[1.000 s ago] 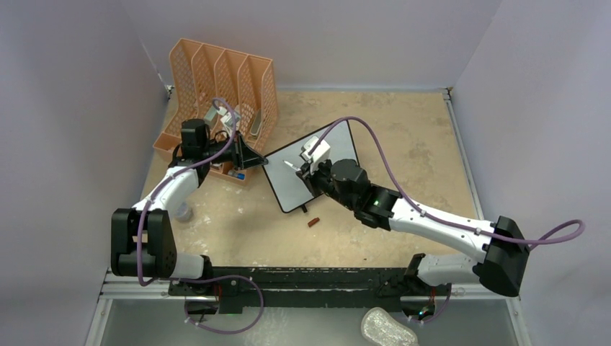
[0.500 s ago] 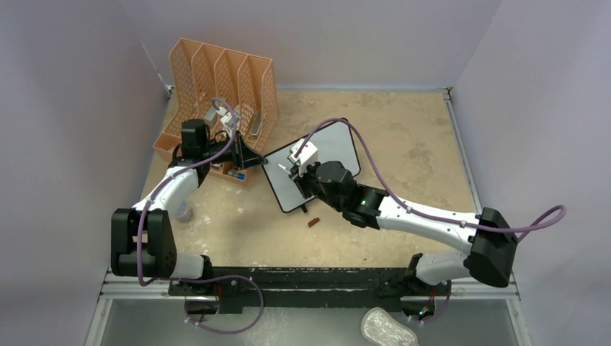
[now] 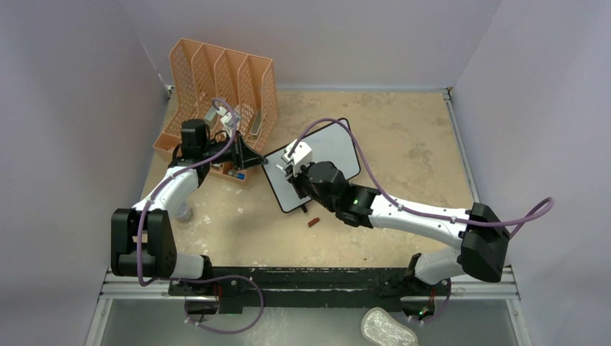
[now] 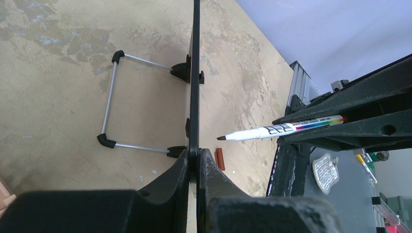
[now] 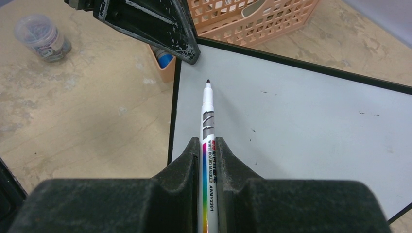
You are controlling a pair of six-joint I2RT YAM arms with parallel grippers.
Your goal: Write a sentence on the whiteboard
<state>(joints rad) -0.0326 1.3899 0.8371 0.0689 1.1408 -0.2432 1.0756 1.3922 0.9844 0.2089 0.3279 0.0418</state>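
The left hand [image 4: 193, 160] is pressed together on the thin black frame of the whiteboard [image 5: 301, 121], pinching its edge near a rounded corner. From this hand's own camera the board runs straight ahead of the fingertips, seen edge-on. A wire stand [image 4: 111, 104] juts from the board's back, on the left of the fingertips, onto the worktop [image 5: 73, 121].

The right hand [image 5: 209, 145] pinches a marker [image 5: 208, 116] by its barrel, with the uncapped dark tip pointing forward beyond the fingertips. The tip is just off the board's white face, with a small gap visible, and close to the left hand's fingers [image 5: 160, 29]. The white face ahead of the marker carries only a few tiny dark specks.

A small reddish cap [image 4: 220, 158] lies on the worktop well below the left fingertips, on the marker's side of the board. An orange file rack [image 5: 243, 19] stands beyond the board's far edge from the right hand.
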